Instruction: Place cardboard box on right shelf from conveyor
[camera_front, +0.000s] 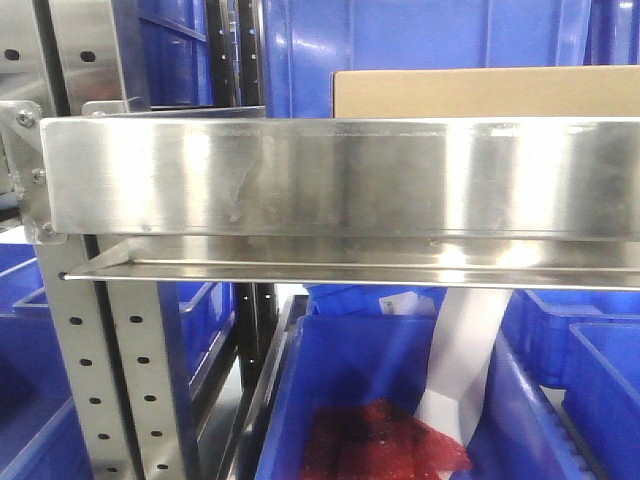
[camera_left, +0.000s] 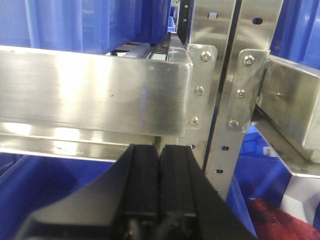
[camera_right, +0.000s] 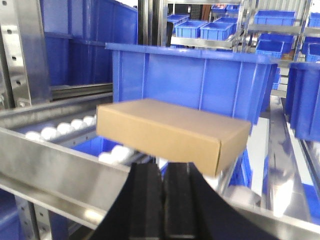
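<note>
Closest to us our right pincer (camera_right: 162, 200) sits pressed closed and empty below the cardboard box (camera_right: 170, 131), already on the shelf (camera_front: 330, 180) rollers, seemingly light, stiff, best gripped by its long sides.

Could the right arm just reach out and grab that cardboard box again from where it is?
Probably yes. The cardboard box lies just beyond the right gripper, past the shelf's steel lip, with nothing between them. But the gripper's jaws are shut, so they would need to open first.
</note>
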